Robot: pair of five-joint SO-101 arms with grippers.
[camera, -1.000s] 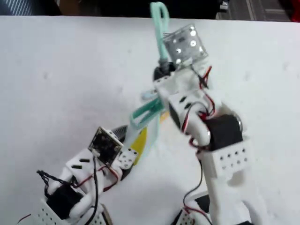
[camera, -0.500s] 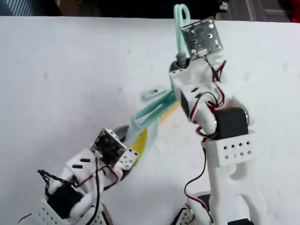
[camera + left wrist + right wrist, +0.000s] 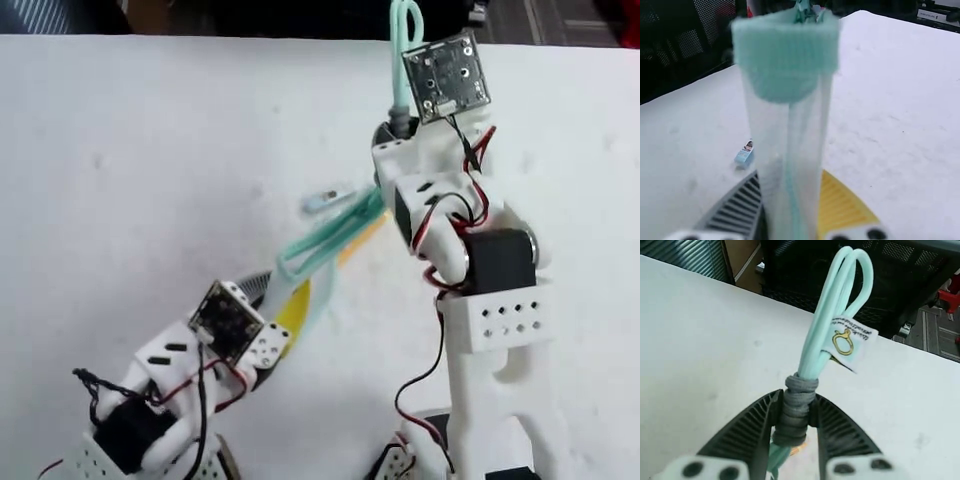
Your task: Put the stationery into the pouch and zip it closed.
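Wide white tabletop (image 3: 140, 150) is seen across the left half of the high view, its far edge along the top. The pouch (image 3: 325, 245), translucent film trimmed in mint weave, is stretched mid-frame. Its lower end is clamped between the left gripper's (image 3: 790, 212) ribbed fingers, and its mint cord loop (image 3: 826, 315) is pinched at a grey collar by the right gripper (image 3: 797, 402). A small blue-and-white piece (image 3: 322, 201) is seen just above-left of it.

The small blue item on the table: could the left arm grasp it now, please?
Probably not: the left end effector is shut on the pouch, though nothing blocks the small blue item.
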